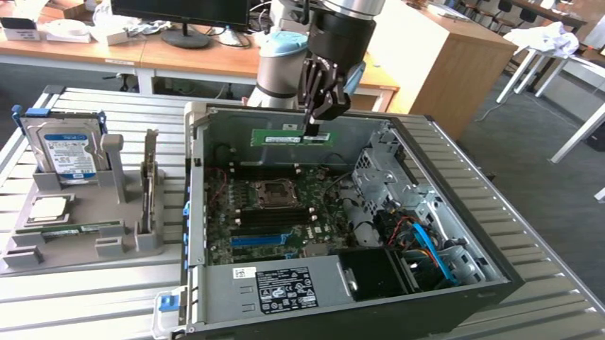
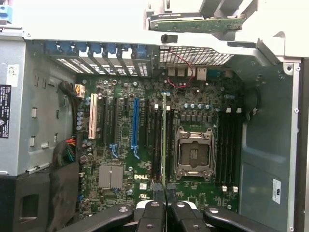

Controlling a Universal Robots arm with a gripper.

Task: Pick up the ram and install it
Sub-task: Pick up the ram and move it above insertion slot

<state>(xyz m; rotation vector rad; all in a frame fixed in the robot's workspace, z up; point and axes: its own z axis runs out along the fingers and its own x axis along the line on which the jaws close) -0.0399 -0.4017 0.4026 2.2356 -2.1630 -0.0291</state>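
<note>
A: Gripper (image 1: 318,130)?
B: Clamped on the ram (image 1: 282,137), pinching one end.
A: Where's the ram?
B: In the air, level, inside the open case (image 1: 195,142), above the motherboard (image 1: 248,221). Edge-on over the slots beside the CPU socket (image 2: 194,153), not seated.

**Exterior view:** taken from outside and above the computer case (image 1: 236,120), at a moderate distance. It is directed obliquely down into the case's open side. The whole case and the slatted table (image 1: 529,212) around it are taken in.

**Wrist view:** taken from close above the case, behind the gripper (image 2: 164,191), and directed straight down into the interior.

**Shared ground:** the motherboard (image 1: 274,212) (image 2: 190,113) inside the case and its CPU socket (image 1: 274,190) (image 2: 194,153) are covered by both views.
</note>
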